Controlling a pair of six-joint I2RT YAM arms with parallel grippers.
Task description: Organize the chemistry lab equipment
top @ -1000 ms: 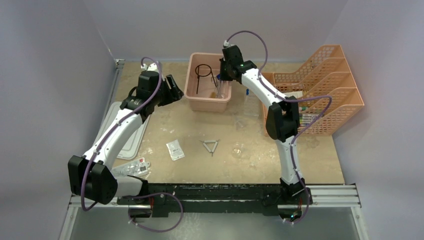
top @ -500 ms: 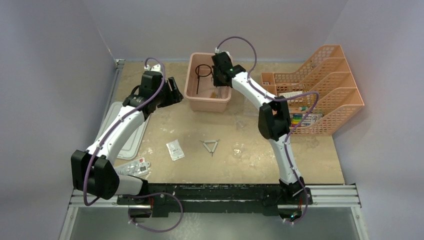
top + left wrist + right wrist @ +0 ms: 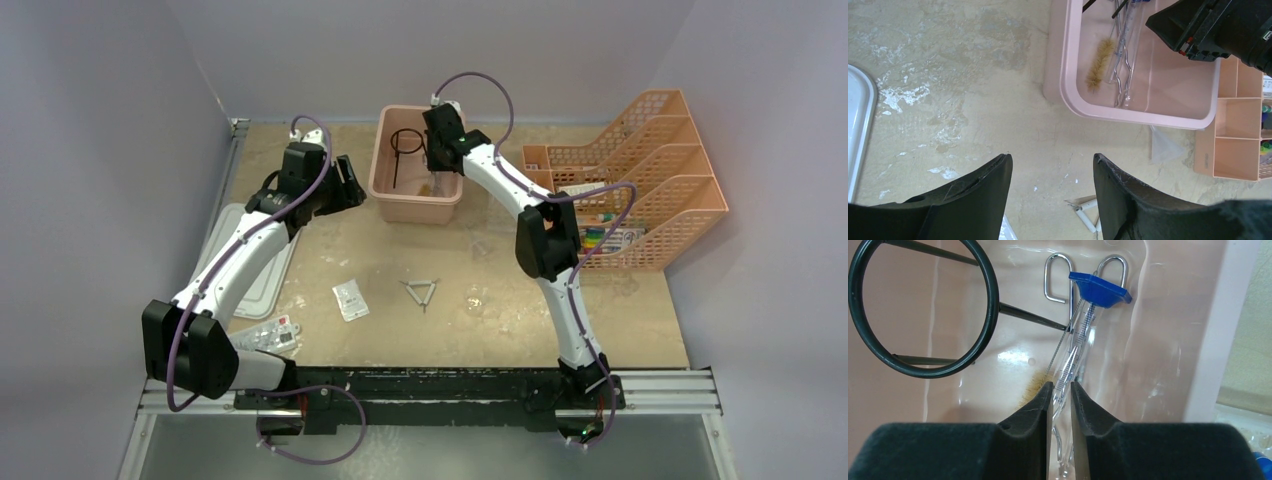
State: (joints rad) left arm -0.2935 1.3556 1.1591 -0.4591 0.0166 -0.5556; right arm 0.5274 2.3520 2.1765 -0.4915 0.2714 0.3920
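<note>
Count one pink tub [image 3: 415, 211] at the far middle of your worktop [image 3: 330, 250]. It holds one black wire ring [image 3: 993, 297], one pair of metal tongs [image 3: 1047, 280], one bristle brush [image 3: 1098, 65] and one clear graduated tube with a blue cap [image 3: 1079, 337]. Out on the worktop you have one wire triangle [image 3: 430, 294], one lone white packet [image 3: 350, 299], a small cluster of packets [image 3: 270, 335] by the left base, a clear funnel [image 3: 1164, 148] and a small piece of glassware [image 3: 476, 297].

Your right arm bends at the elbow and reaches far-left over the tub, with its right hand [image 3: 1062, 387] pointing down inside. Its fingers stand narrowly parted above the tube. Your left hand [image 3: 1053, 165] hovers beside the tub's left wall, spread wide and holding nothing.

The tube lies along the tub's length over the tongs, blue cap toward the far end. The ring sits to its left, with its stem reaching across to the tongs.
</note>
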